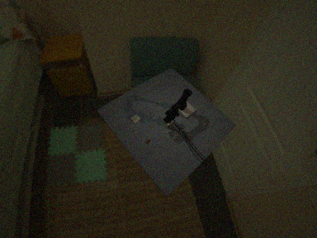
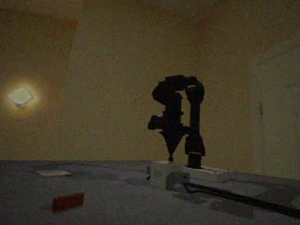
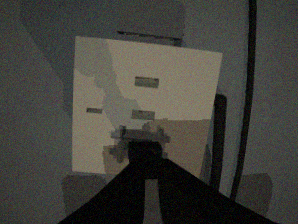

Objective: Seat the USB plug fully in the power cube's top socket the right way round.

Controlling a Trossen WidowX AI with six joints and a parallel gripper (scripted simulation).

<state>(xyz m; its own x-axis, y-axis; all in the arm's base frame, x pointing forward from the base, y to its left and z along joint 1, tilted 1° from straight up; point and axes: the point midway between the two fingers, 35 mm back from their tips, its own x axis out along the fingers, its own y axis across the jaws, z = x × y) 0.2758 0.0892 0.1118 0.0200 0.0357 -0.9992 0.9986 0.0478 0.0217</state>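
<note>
Counter (image 1: 165, 178) (image 2: 117, 207) (image 3: 30, 150): under everything, dimly lit
Arm (image 1: 180, 105) (image 2: 194, 121): bent over, reaching down to the cube
Cube (image 1: 169, 124) (image 2: 159, 176) (image 3: 185, 90): upright on the counter
Fingers (image 2: 171, 155): nearly closed, gripping the plug
Red block (image 1: 148, 141) (image 2: 68, 202): well apart from the cube
Plug (image 2: 171, 159) (image 3: 145, 148): at the cube's top, standing proud

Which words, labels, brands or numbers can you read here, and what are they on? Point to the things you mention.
None can be read.
White cube (image 2: 159, 176) (image 3: 185, 90): faint marks on its side, too blurred to make out; no text shows on its top.
Red block (image 1: 148, 141) (image 2: 68, 202): no text visible.
Black arm (image 1: 180, 106) (image 2: 173, 105): too dark to tell.
</note>
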